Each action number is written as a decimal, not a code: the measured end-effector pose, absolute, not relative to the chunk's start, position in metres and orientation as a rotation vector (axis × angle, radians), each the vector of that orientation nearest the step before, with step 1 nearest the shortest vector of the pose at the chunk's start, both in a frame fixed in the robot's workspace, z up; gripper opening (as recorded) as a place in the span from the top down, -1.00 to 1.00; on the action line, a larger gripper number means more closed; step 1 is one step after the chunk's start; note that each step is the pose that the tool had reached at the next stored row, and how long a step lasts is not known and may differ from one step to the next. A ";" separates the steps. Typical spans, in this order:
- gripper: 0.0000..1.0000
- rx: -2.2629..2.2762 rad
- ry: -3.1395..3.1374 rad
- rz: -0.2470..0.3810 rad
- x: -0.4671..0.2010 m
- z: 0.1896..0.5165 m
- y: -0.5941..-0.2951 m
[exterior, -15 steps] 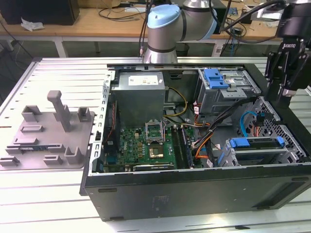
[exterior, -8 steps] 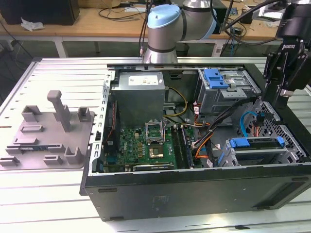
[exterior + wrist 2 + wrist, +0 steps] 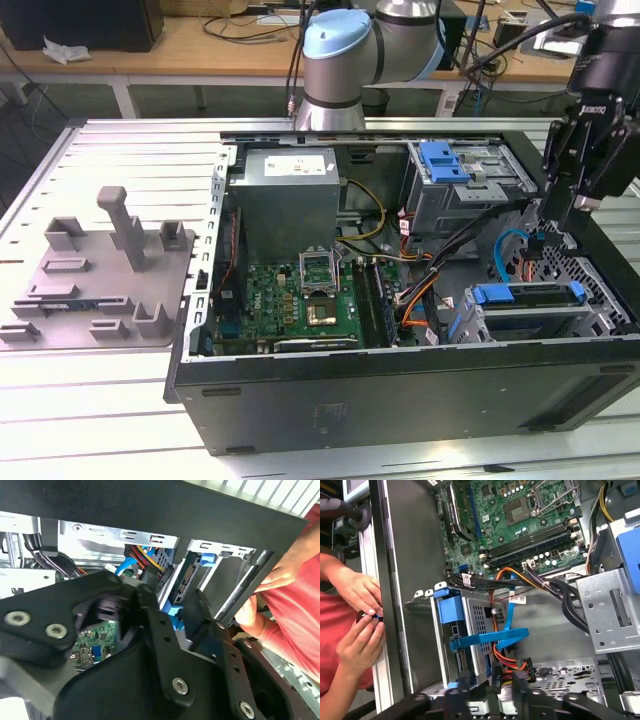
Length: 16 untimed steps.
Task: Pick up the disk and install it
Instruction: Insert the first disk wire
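Observation:
The disk (image 3: 527, 294) sits in the drive cage at the front of the open computer case, on the exterior view's right, with its blue carrier frame showing along the top. In the first wrist view its blue frame (image 3: 451, 611) stands in the cage beside a blue cable. My gripper (image 3: 568, 215) hangs a little above and behind that cage, over the cables. In the second wrist view my gripper (image 3: 175, 607) is open, and its black fingers (image 3: 150, 615) hold nothing.
A person's hands (image 3: 362, 615) hold a small dark object just outside the case. Inside the case are a grey power supply (image 3: 288, 195), the motherboard (image 3: 300, 295), an upper bay with a blue bracket (image 3: 445, 160) and orange cables (image 3: 420, 290). A grey fixture (image 3: 100, 270) lies outside.

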State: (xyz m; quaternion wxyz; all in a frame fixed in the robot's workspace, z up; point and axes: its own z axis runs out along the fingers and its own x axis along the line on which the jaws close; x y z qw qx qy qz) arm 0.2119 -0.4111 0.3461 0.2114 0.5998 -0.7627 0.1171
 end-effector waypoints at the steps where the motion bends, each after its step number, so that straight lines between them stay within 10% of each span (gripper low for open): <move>1: 0.18 1.666 -2.118 0.324 0.212 0.345 -0.411; 16: 0.34 1.654 -2.125 0.321 0.210 0.335 -0.409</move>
